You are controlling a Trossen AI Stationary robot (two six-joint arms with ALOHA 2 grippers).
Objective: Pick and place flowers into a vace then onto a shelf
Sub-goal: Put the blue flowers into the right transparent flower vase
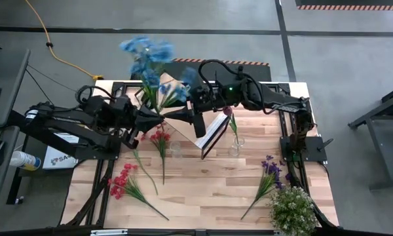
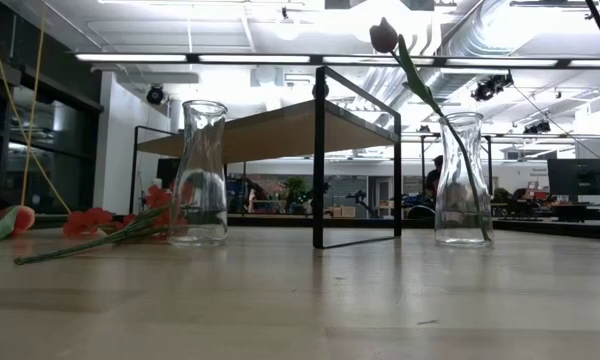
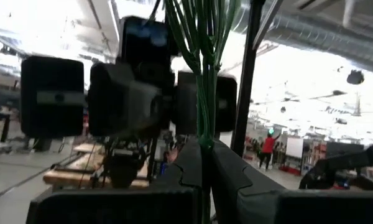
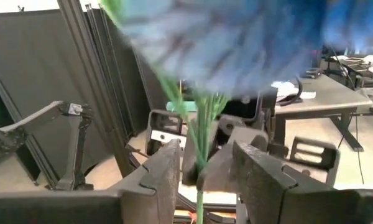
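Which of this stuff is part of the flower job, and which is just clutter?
Job: blue spray, shut in the left gripper; red sprays; purple spray; dark red bloom in its vase; empty vase; shelf.
Clutter: bushy pale plant; yellow cable; bottle.

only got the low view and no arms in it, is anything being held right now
observer: yes, the left claw is shut on the green stems of the blue flower spray, held upright.
operator: where's the right one
observer: the right claw is open around the same stems, facing the left one, up by the shelf.
operator: any flowers i can't see
observer: a purple spray lies on the table beside the bushy plant.
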